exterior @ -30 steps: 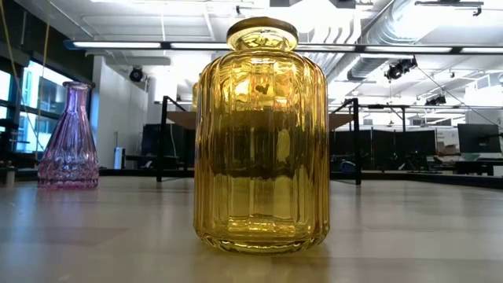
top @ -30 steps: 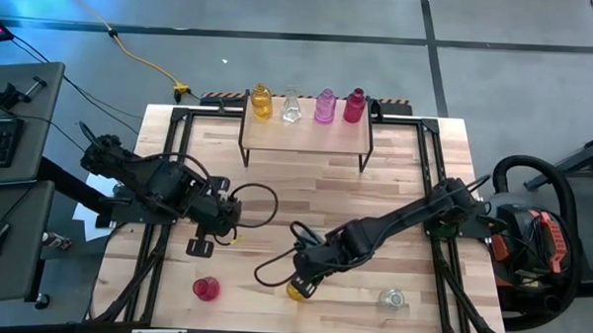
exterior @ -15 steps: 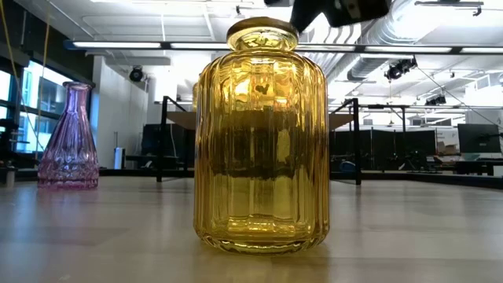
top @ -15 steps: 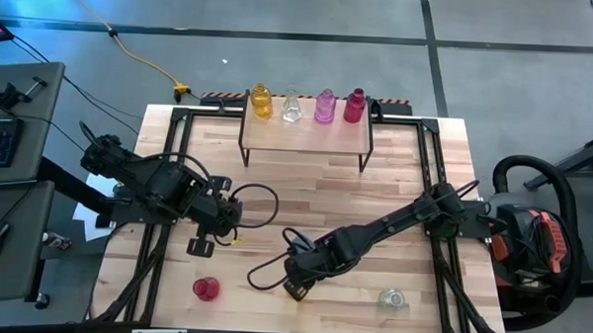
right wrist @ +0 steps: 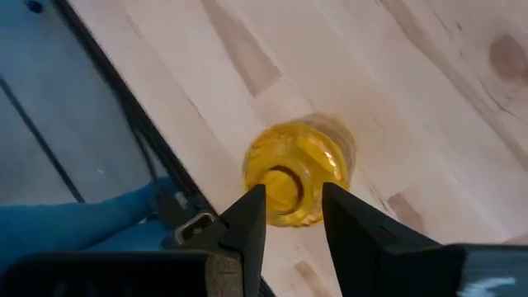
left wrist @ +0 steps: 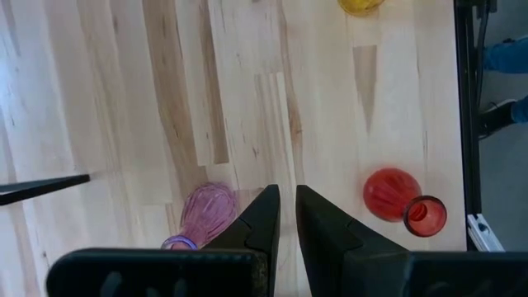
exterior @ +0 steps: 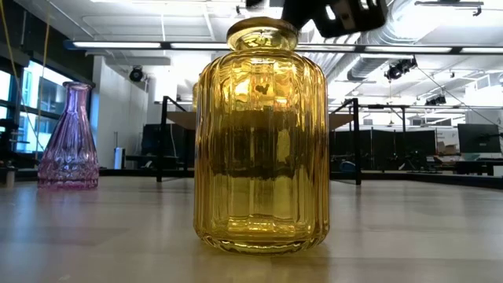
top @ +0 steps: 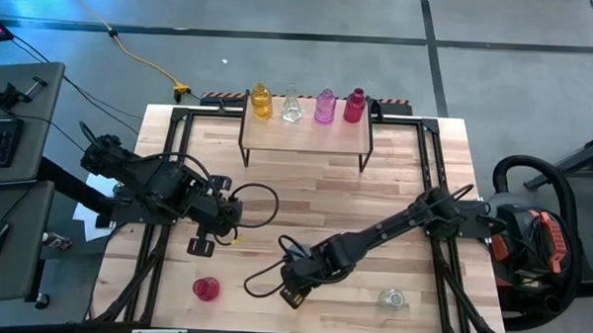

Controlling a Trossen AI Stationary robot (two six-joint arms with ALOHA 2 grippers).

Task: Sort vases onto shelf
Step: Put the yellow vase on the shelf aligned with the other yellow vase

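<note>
A yellow vase (exterior: 261, 137) stands upright on the table near its front edge, and it also shows in the right wrist view (right wrist: 297, 173). My right gripper (right wrist: 293, 216) is open just above it, one finger on either side of its top, and hides it in the high view (top: 293, 291). My left gripper (left wrist: 286, 216) is shut and empty over the table's left part (top: 201, 246). A pink vase (left wrist: 205, 216) stands beside it. A red vase (top: 206, 288) and a clear vase (top: 393, 299) stand near the front edge. The shelf (top: 305, 137) carries one yellow, one clear, one pink and one red vase.
The shelf stands at the table's far middle on thin black legs. Black frame bars (top: 169, 142) run along the table's left and right sides. A cable (top: 258, 274) loops out from my right arm's wrist. Bare wood lies between the shelf and the arms.
My right gripper has gone toward the table's near left, over the yellow vase, which it now hides from above. It has also come down into the top of the low view, beside the vase's mouth. The vase stays where it was.
</note>
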